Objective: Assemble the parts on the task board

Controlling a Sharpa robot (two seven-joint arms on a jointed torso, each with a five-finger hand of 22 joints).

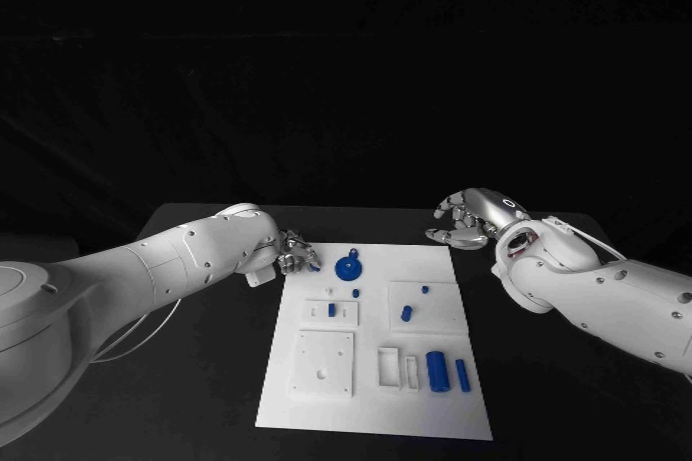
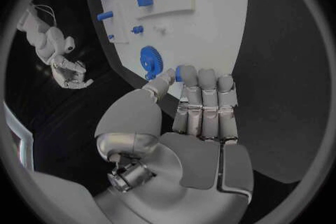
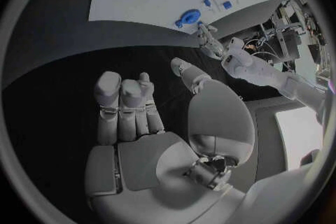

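Barely started: most parts are lying loose on the board.

My left hand [image 1: 296, 253] is pinching a small blue piece [image 2: 179, 73] at the white board's [image 1: 368, 416] ten o'clock corner, beside the blue gear [image 1: 348, 268]. My right hand [image 1: 469, 219] is hovering empty, fingers curled, at one o'clock. Pegs [image 1: 407, 313] and bars [image 1: 437, 371] are waiting unplaced, I judge.

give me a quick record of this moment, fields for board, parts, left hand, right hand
board: white task board flat on the black table
parts: blue gear at the board's far end; small blue pegs mid-board; blue bars near the front right
left hand: left hand at the board's far left corner, fingertips on a small blue part beside the gear
right hand: right hand off the board past its far right corner, holding nothing
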